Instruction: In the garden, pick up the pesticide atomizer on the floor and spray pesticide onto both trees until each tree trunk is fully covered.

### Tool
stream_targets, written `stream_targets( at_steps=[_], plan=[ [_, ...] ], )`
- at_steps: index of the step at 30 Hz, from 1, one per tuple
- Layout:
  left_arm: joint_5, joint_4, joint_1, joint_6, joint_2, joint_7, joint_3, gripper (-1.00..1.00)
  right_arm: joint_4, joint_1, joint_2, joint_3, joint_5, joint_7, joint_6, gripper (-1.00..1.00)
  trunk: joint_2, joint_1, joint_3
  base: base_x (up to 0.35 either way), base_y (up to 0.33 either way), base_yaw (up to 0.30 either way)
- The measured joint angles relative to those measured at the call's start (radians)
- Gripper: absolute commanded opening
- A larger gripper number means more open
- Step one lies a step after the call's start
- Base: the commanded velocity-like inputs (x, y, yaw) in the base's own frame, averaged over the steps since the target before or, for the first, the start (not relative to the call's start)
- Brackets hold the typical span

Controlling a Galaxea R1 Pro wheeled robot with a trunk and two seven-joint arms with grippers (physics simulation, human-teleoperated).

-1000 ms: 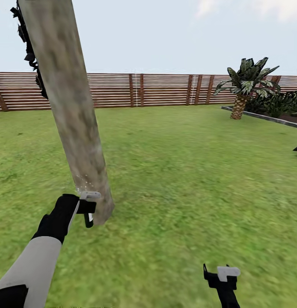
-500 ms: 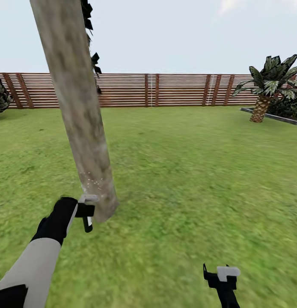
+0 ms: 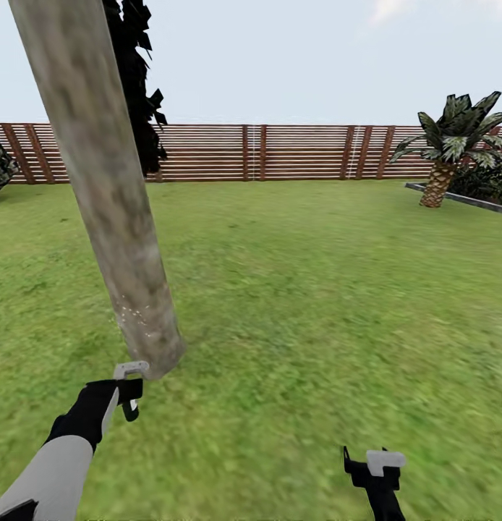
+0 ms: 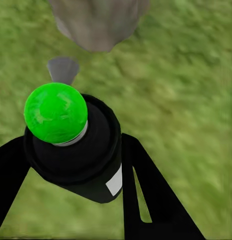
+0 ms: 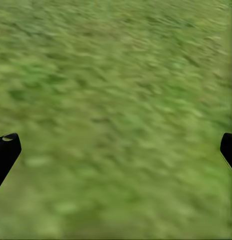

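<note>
Spray work is under way at the foot of the near tree trunk [image 3: 110, 210], a mottled tan-grey pole that leans across the left part of the lawn [image 3: 316, 304], with the slatted fence [image 3: 280, 152] along the lawn's far edge. The left hand [image 3: 128, 394] sits low, just short of where the trunk meets the grass, and in its wrist view its two dark fingers [image 4: 146, 195] are pinched on the black body of the pesticide atomizer [image 4: 70, 145], whose bright green cap points toward the trunk base [image 4: 98, 22]. A faint speckle of pale dots shows on the lower trunk, probably droplets, though the render is too soft to be sure.

The right hand [image 3: 374, 470] hangs over bare grass near the lawn's near edge with its fingertips [image 5: 5, 152] spread wide and nothing between them.

The risks from here follow from the geometry. The nozzle aims at the lowest part of the trunk only, so the upper stretch and the hidden far side could stay uncovered unless the arm rises and the base circles round. The hand is close to the bark, so a careless lift could knock the atomizer against it and loosen the grip. A short palm [image 3: 443, 155] stands at the lawn's far right corner; it is not a target.
</note>
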Motion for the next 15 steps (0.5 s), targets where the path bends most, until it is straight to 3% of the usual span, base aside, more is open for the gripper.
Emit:
stream_targets(
  at_steps=[4, 15],
  plan=[
    [0.003, 0.001, 0.011, -0.002, -0.006, 0.076, 0.005, -1.00, 0.000, 0.000, 0.000, 0.000, 0.000, -0.001, 0.000, 1.00, 0.000, 0.000, 0.000, 0.133, -0.237, 0.159],
    [0.003, 0.027, 0.020, -0.003, -0.029, 0.083, 0.007, -1.00, 0.000, 0.000, 0.002, 0.001, 0.000, 0.000, 0.000, 1.00, 0.000, -0.001, 0.000, 0.308, -0.058, 0.270]
  ],
)
